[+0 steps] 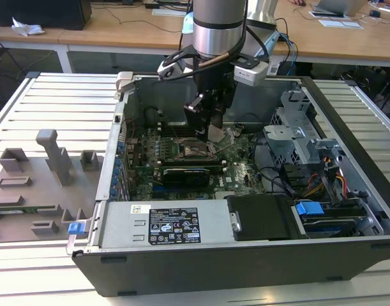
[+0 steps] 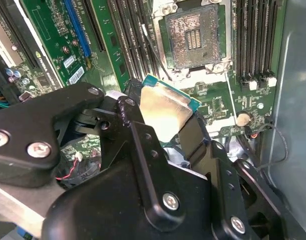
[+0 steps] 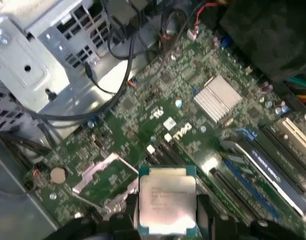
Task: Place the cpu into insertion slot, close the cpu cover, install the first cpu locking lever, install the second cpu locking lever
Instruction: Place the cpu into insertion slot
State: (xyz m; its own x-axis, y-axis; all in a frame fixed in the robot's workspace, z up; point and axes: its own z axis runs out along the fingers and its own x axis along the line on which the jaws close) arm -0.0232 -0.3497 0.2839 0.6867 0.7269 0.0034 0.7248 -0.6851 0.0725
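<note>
Plainly, the tool (image 2: 164, 117) is pinching the cpu (image 2: 165, 107): its two black fingers (image 2: 131, 111) press on opposite edges of the chip, and the silvery metal top shows between them. In the first wrist view the cpu (image 3: 168, 200) sits square in that grip, its green rim visible around the metal lid. The chip is held above the motherboard (image 3: 158, 105), tilted, and close to the insertion slot (image 2: 195, 37) but not in it. The slot's pin field lies bare and uncovered.

A thin metal locking lever (image 2: 154, 52) runs along the edge of the slot nearest the cpu. Long black memory slots (image 2: 125, 40) flank the slot on both sides, and a blue connector (image 2: 76, 25) lies beyond the memory slots on one side. Farther from the slot across the board, the first wrist view shows a small ribbed silver heat sink (image 3: 218, 97).

In the exterior view the arm (image 1: 219, 25) comes down from above into the open computer case (image 1: 246, 261), with the tool (image 1: 210, 131) just beside the insertion slot (image 1: 193, 150). A grey power supply (image 1: 175, 223) fills the case wall nearest the camera, well apart from the slot, and a metal drive cage (image 1: 297, 131) stands in the case on another side of it. The case rests on a slatted metal surface (image 1: 60, 95), where a grey fixture tray (image 1: 41, 178) lies outside the case.
</note>
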